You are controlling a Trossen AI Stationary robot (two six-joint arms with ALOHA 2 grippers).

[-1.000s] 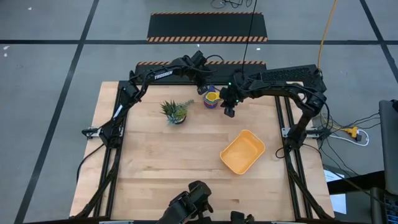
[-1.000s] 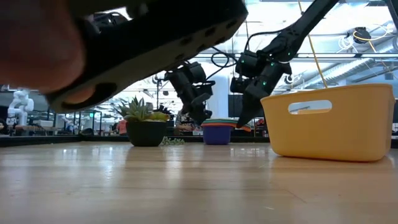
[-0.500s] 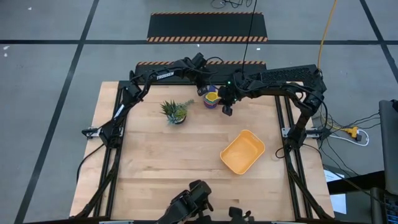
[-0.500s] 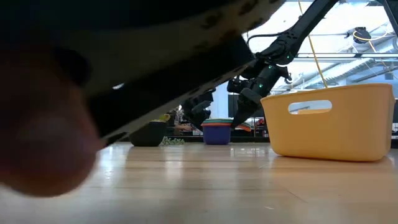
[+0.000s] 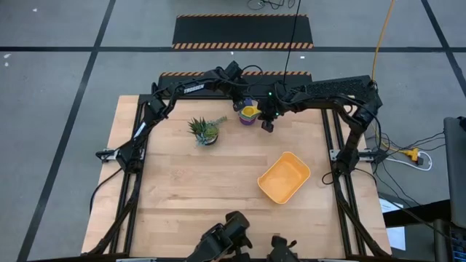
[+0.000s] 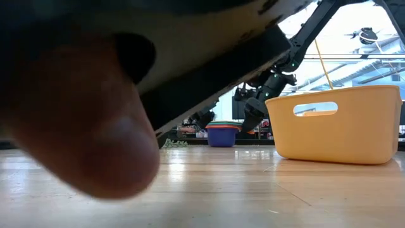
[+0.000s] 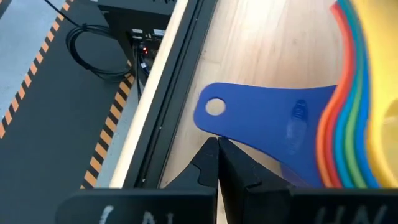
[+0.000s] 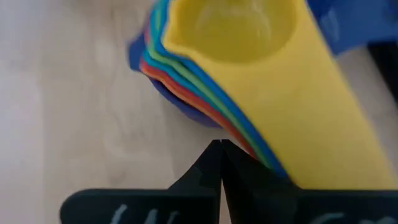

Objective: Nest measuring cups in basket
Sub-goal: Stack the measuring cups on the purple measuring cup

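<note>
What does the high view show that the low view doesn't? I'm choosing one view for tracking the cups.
Only the high view: the potted plant and the yellow cup topping the measuring cups. Only the low view: the basket's handle slot and a blurred dark shape up close. Both: the stack, the left gripper and right gripper, and the empty-looking basket.

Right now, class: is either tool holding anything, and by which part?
Nothing is held. Both tools, left and right, are shut and empty beside the nested measuring cups.

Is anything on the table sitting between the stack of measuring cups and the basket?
Nothing visible does. The stack of measuring cups and the basket have only bare table between them; the potted plant stands off to the other side.
</note>
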